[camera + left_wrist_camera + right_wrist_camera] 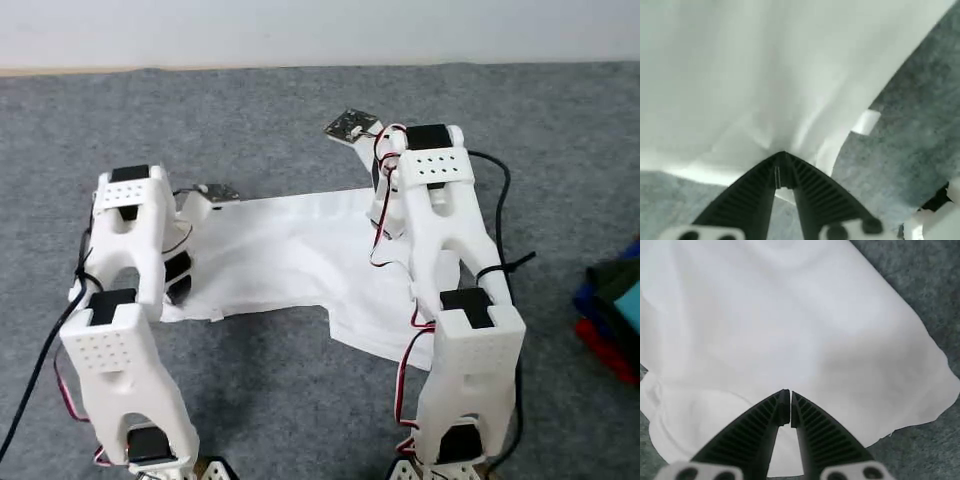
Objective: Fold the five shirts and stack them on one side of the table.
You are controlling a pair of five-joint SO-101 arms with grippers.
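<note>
The white shirt (290, 250) lies spread across the middle of the grey worktop (250, 400), between my two arms. Its left edge is under my left arm and its right part runs beneath my right arm. A flap at the near right reaches closer to me than the rest of the near hem.

My left hand (783, 159) is closed at the shirt's left edge, fingertips together. Creases in the cloth fan out from the tips, which only press on the fabric. My right hand (790, 395) is also closed down to a thin slit and sits low over the shirt's right part. I cannot tell whether any cloth is caught in it.

A small white label (865, 122) sticks out from the shirt's edge near my left hand, lying on the grey surface. I can read no writing on it.

A stack of folded shirts (612, 310) in dark, blue and red sits at the worktop's right edge, well apart from the white one. Bare grey surface stretches beyond the shirt's far edge and in the near middle between my arms.
</note>
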